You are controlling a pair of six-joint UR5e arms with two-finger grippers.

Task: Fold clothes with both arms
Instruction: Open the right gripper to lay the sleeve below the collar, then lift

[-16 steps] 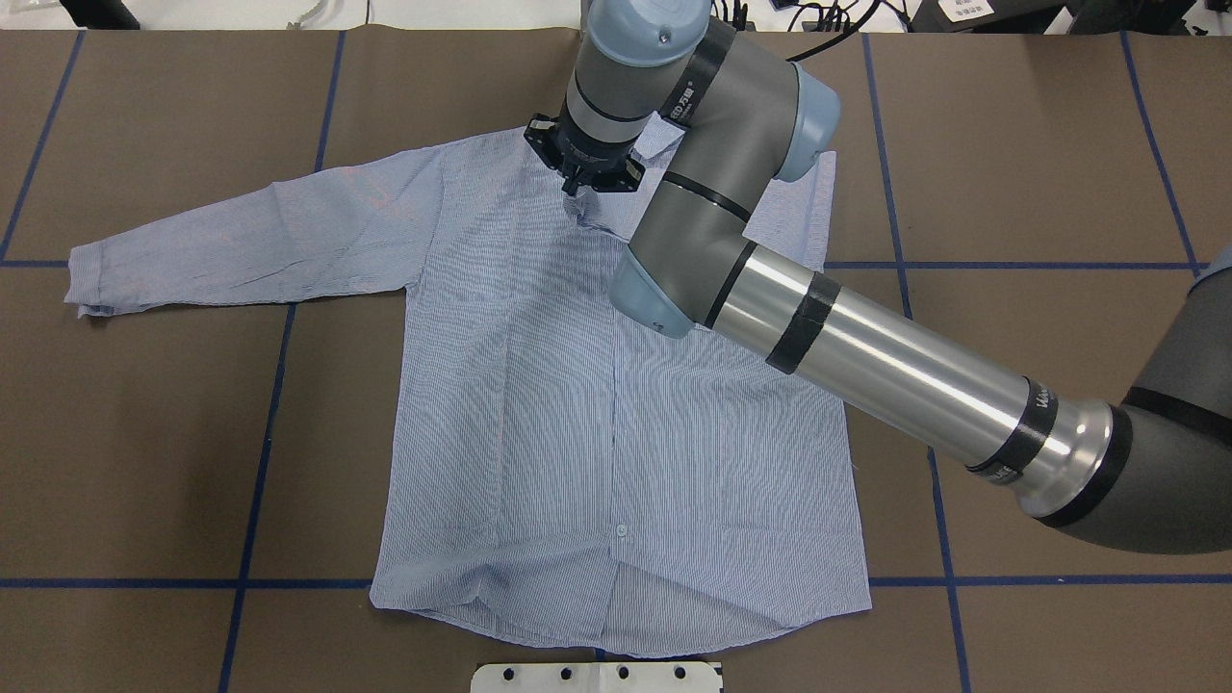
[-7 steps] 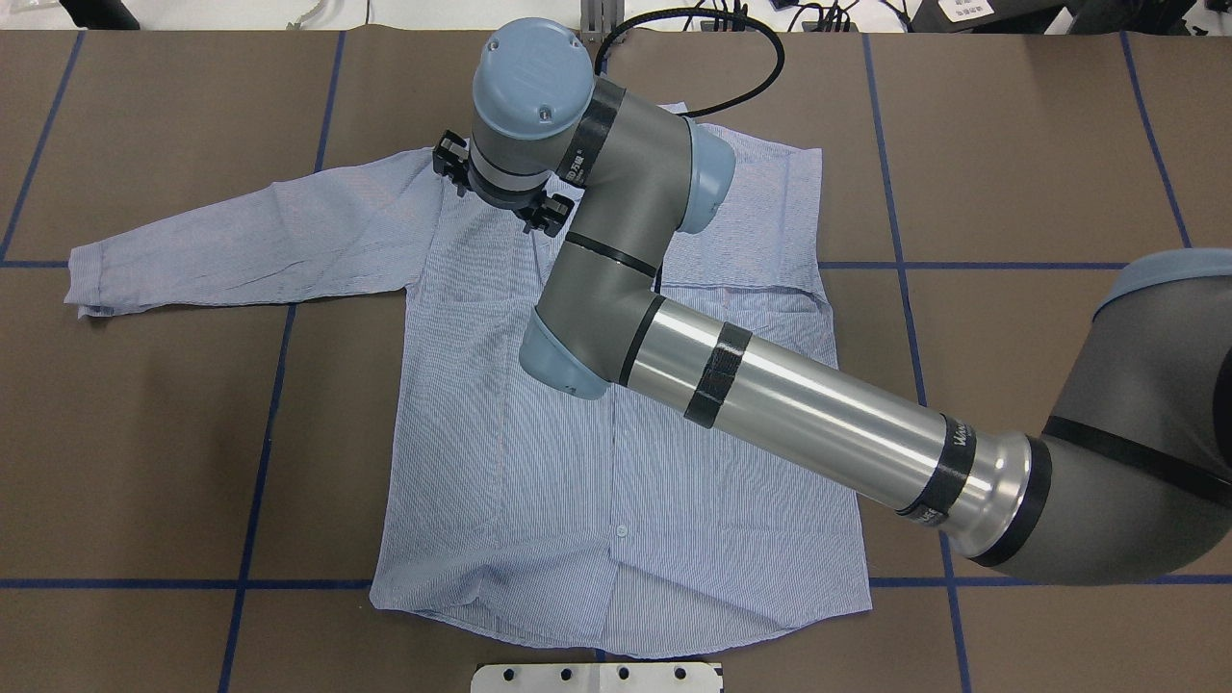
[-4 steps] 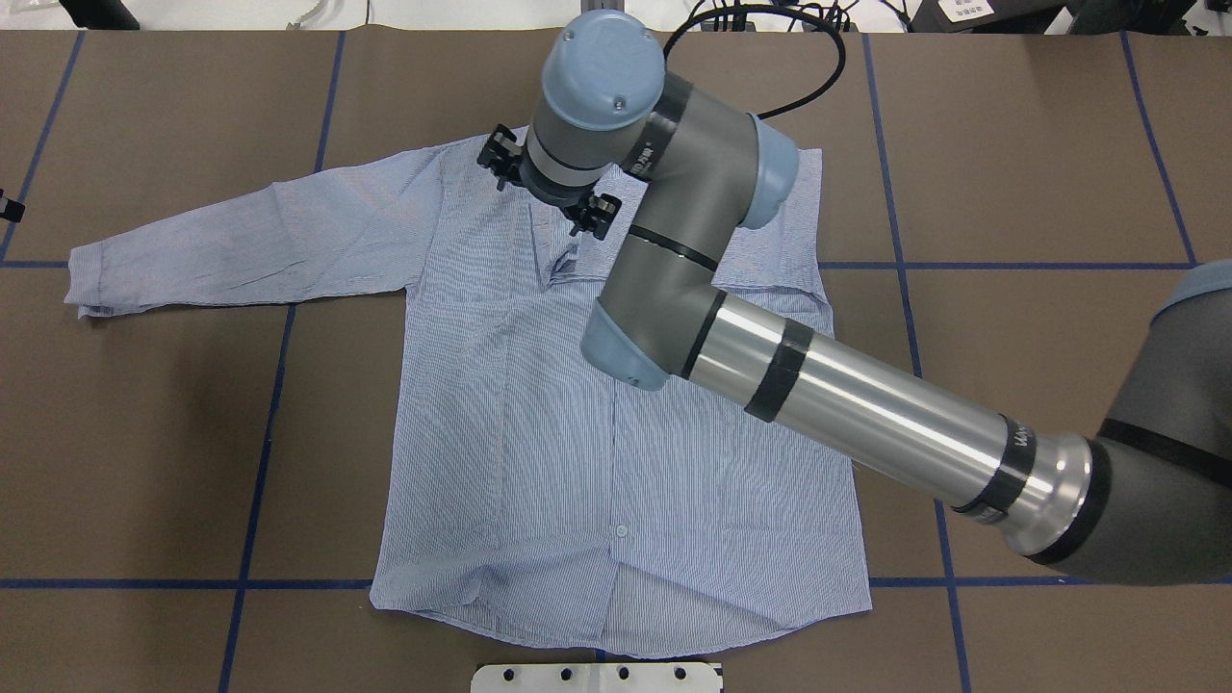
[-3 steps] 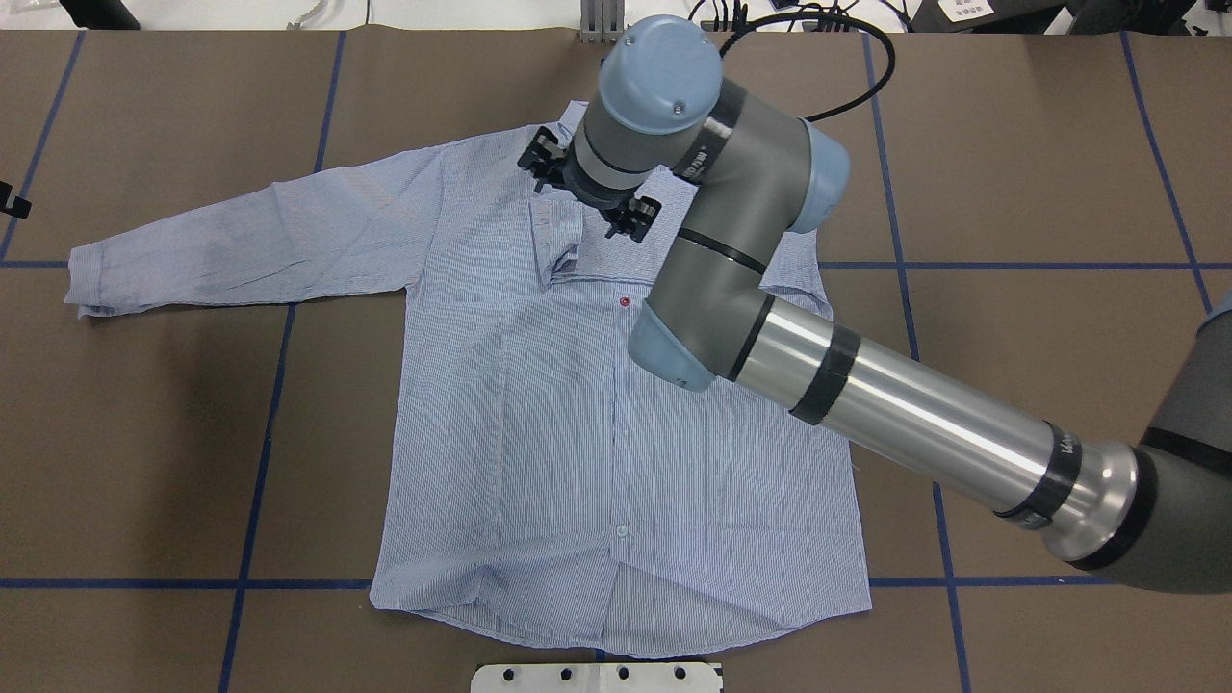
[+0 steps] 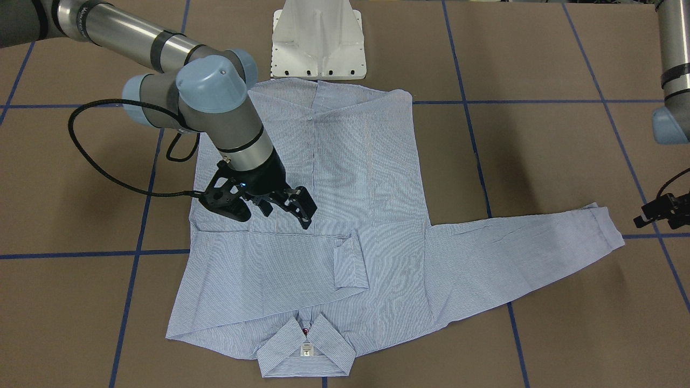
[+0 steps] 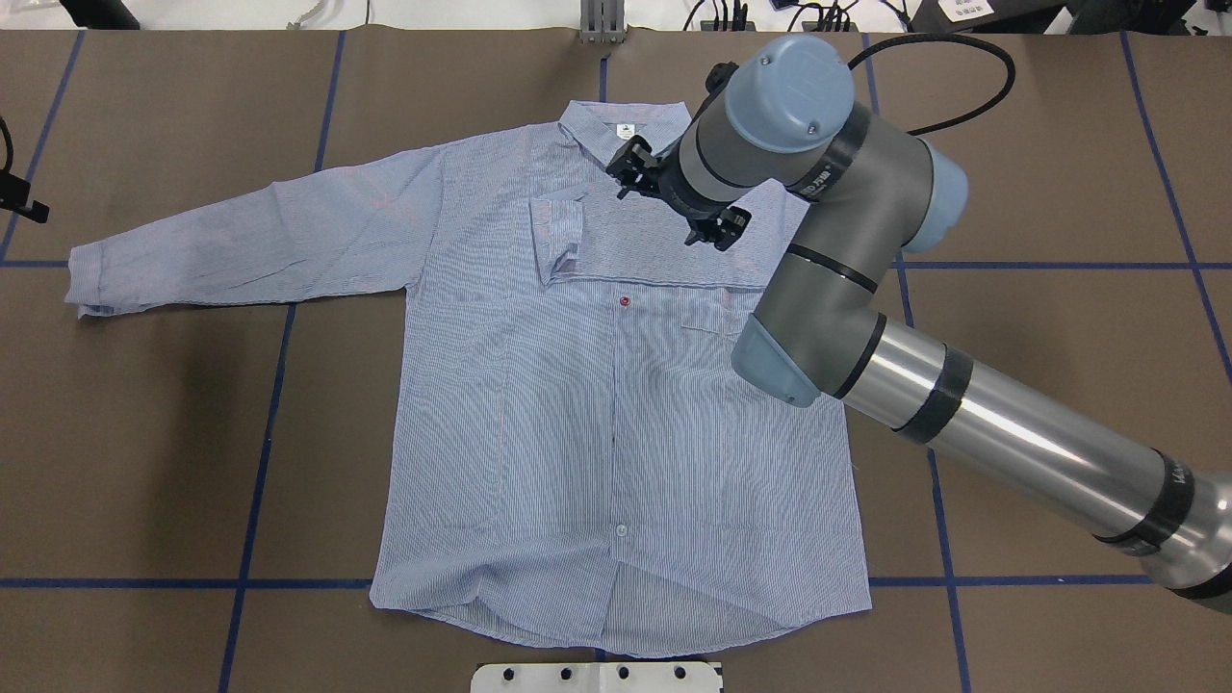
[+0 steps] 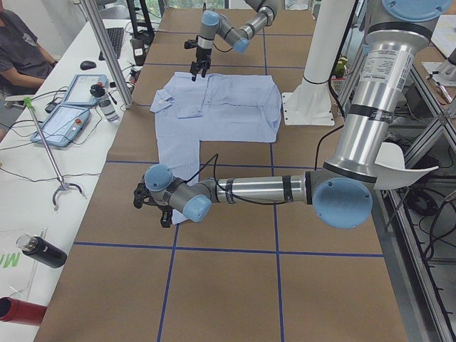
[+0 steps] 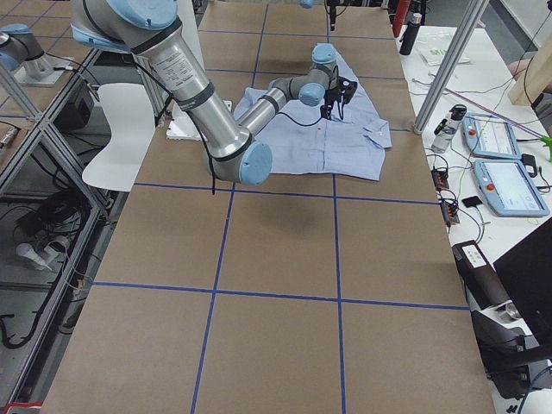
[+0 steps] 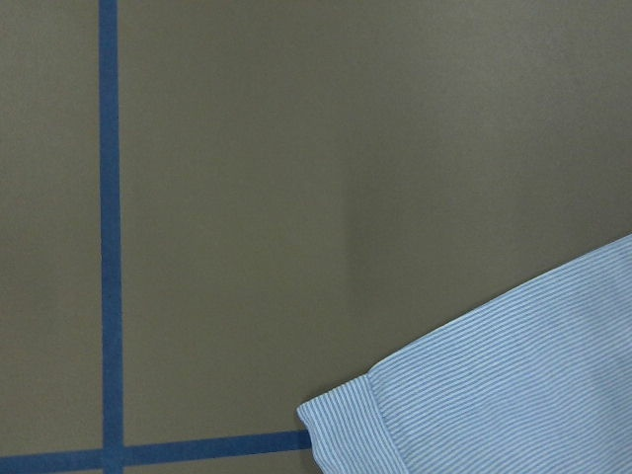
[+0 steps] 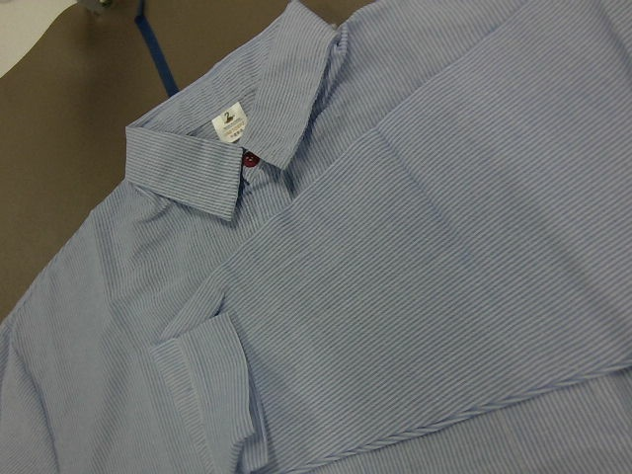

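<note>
Your right tool hangs released over the light blue striped button-up shirt, with its grey arm blocking one shoulder. The left tool hangs open and empty over the bare table, just past the outstretched sleeve's cuff.

shirt: thin woven cloth, matt, fine stripe, soft creases at the hem; neck label white, cloth-like; top button dark red, slight gloss
table cover around the shirt: matt brown, smooth, paper-like – grid lines on it look like blue tape, faint sheen
right arm over the shirt: forearm tube bare polished metal, glossy with highlights; joint housings matt grey; caps light-blue, smooth, plastic look, satin
right gripper: black, matt — plastic or coated metal, can't tell
pedestal base at the shirt's hem: white, smooth, painted look, low gloss
</note>
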